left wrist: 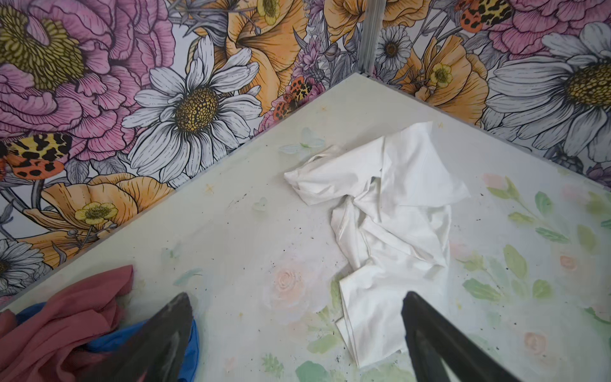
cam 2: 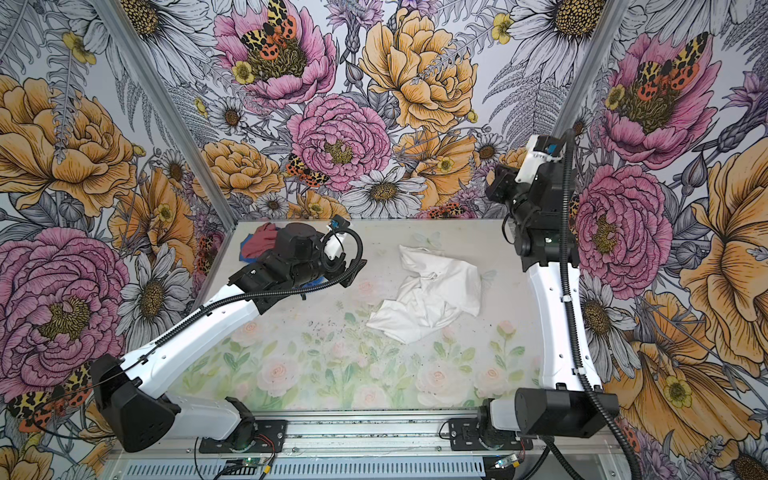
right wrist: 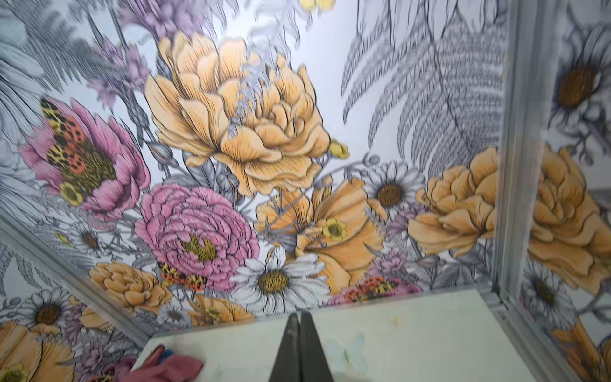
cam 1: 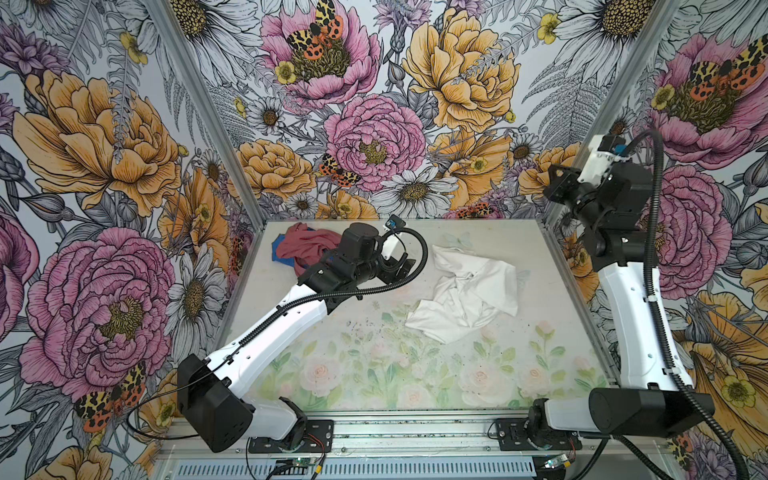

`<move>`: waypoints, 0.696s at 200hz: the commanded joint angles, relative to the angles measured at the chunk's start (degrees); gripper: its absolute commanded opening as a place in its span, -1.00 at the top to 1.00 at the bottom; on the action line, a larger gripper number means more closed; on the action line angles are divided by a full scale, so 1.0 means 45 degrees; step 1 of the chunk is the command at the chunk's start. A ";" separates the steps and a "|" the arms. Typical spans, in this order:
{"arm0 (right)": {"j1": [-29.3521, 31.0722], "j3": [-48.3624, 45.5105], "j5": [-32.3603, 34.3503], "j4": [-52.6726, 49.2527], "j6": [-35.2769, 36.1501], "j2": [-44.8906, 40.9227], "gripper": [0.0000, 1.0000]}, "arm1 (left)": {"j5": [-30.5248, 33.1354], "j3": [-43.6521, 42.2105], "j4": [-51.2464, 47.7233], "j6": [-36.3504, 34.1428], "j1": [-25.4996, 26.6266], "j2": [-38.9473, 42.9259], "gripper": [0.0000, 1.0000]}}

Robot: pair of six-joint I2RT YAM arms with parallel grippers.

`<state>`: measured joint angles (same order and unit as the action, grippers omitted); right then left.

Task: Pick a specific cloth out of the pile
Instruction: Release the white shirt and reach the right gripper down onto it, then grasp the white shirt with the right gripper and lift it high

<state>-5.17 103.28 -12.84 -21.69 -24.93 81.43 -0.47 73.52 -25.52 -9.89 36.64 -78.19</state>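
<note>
The task looked only partly done: the cloth [cam 1: 469, 291] lay crumpled by itself on the surface [cam 1: 415, 374], right of centre in both top views, well apart from the pile [cam 1: 303, 247] at the upper left of the surface near the back wall. Only the red cloth [left wrist: 66, 317] and the blue cloth [left wrist: 142, 334] showed in that pile, the red draped over the blue, with no white visible among them. Neither hand touched the cloth, so what was left, by my reckoning, was for the right hand to come down, open and close at it. The left arm stretched low from the lower left of a top view up toward the pile, its wrist hiding part of the heap; the left hand [left wrist: 297, 334] stood wide open and empty, with one finger [left wrist: 165, 330] over the blue cloth's edge and the other beside the near end of the cloth. The right arm rose steeply along the right edge of the top views, folded at the elbow and lifted high above the surface, its hand turned toward the back wall. In the right wrist view the right hand [right wrist: 300, 347] was fully closed, fingers pressed together with nothing between them.
</note>
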 commanded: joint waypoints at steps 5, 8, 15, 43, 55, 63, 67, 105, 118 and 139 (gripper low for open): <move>0.0121 0.3029 -0.0279 -0.0246 -0.0864 0.1650 1.00 | -0.0278 -0.0680 0.1745 -0.0419 -0.0276 0.1119 -0.98; 0.0141 0.3337 -0.0575 -0.0415 -0.0966 0.1836 1.00 | -0.0227 -0.0725 0.1730 -0.0436 -0.0275 0.1184 -0.98; 0.0170 0.3927 -0.1184 -0.1047 -0.1088 0.2223 1.00 | -0.0044 -0.0817 0.1646 -0.0449 -0.0264 0.1275 -0.98; 0.0337 0.0123 -0.1689 -0.2897 -0.0373 0.1187 -0.04 | -0.0136 -0.1018 0.1247 -0.0606 0.0033 0.1555 -0.98; 0.0459 -0.3205 -0.0212 -0.2591 0.0211 -0.0022 -0.34 | -0.0382 -0.1014 0.1128 -0.0771 0.0209 0.1530 -0.98; 0.0458 -0.5143 0.0575 -0.2335 0.0411 -0.0583 -0.45 | -0.0660 -0.1016 0.1120 -0.0761 0.0238 0.1457 -0.98; 0.0450 -0.5893 0.0779 -0.2193 0.0488 -0.0821 -0.47 | -0.0817 -0.1005 0.1121 -0.0735 0.0236 0.1398 -0.98; 0.0639 -0.9877 0.0169 -0.0371 0.0859 -0.0574 -0.61 | -0.1126 -0.0837 0.0991 -0.0561 0.0237 0.1224 -0.98; 0.0780 -0.9925 0.0292 -0.0280 0.1033 -0.0034 -0.66 | -0.0892 -0.0887 0.0983 -0.0615 0.0239 0.1190 -0.98; 0.1008 -0.9886 0.0878 -0.0189 0.1242 0.0736 -0.71 | -0.0807 -0.0812 0.0945 -0.0542 0.0235 0.1012 -0.98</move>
<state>-1.87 56.75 -11.77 -28.05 -21.52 83.29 -3.92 69.30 -21.15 -12.03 37.65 -72.77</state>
